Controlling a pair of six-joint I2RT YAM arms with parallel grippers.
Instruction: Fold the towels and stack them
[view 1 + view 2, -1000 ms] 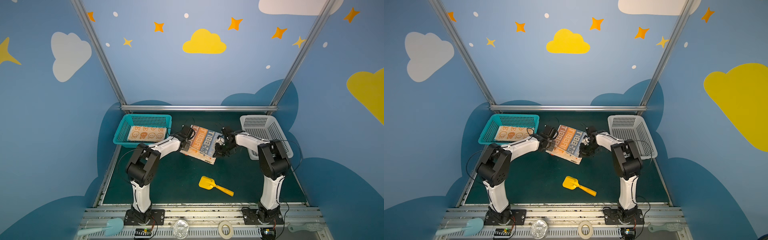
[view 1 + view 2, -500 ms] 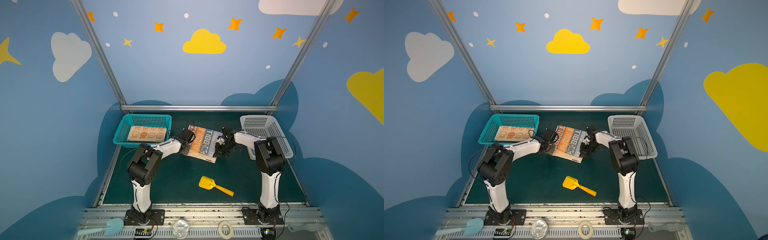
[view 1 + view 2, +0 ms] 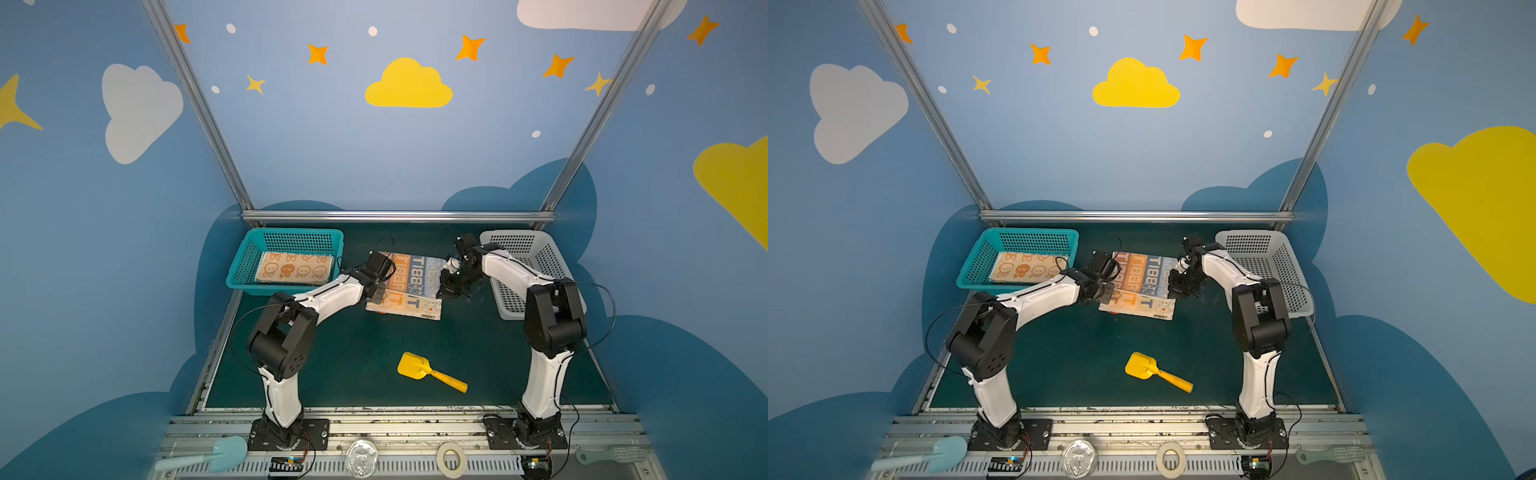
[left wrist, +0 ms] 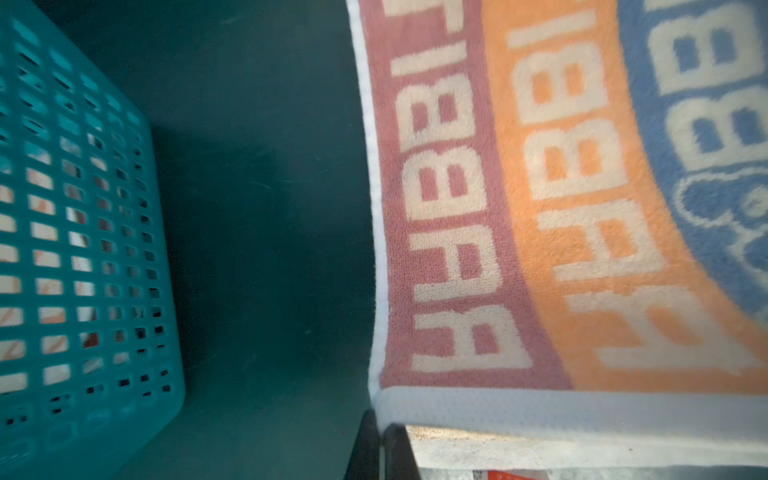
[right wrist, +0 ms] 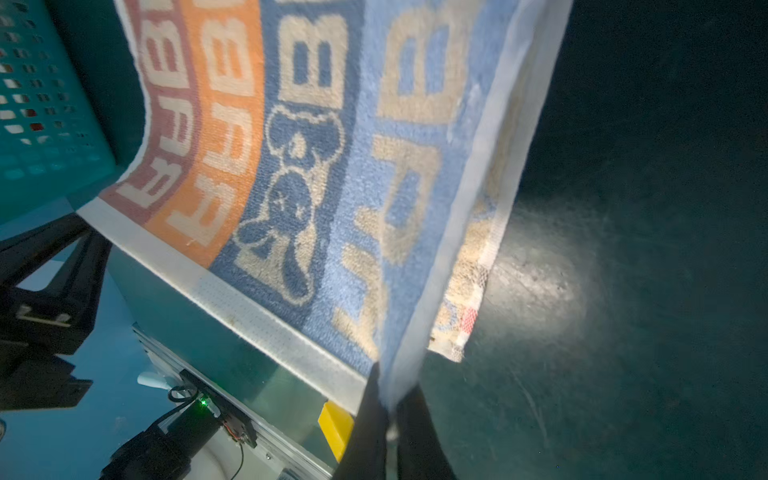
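A towel (image 3: 409, 276) (image 3: 1140, 277) striped pink, orange and blue with cream lettering lies on the green mat between the baskets, partly doubled over itself. My left gripper (image 3: 381, 296) (image 3: 1109, 294) is shut on its left corner, and the left wrist view shows the white hem pinched in the gripper (image 4: 380, 440) with the towel (image 4: 540, 208) stretching away. My right gripper (image 3: 446, 291) (image 3: 1177, 291) is shut on the right corner. The right wrist view has the towel (image 5: 332, 166) rising from this gripper (image 5: 390, 419). Another towel (image 3: 295, 268) (image 3: 1027, 268), orange and cream, lies folded in the teal basket.
The teal basket (image 3: 249, 262) (image 3: 976, 266) (image 4: 83, 249) stands at the back left and a white basket (image 3: 540, 257) (image 3: 1279, 257) at the back right beside my right arm. A yellow toy shovel (image 3: 430, 372) (image 3: 1156, 372) lies on the mat nearer the front.
My left gripper has stayed in about the same spot. The right gripper has moved toward the back and right and keeps its hold.
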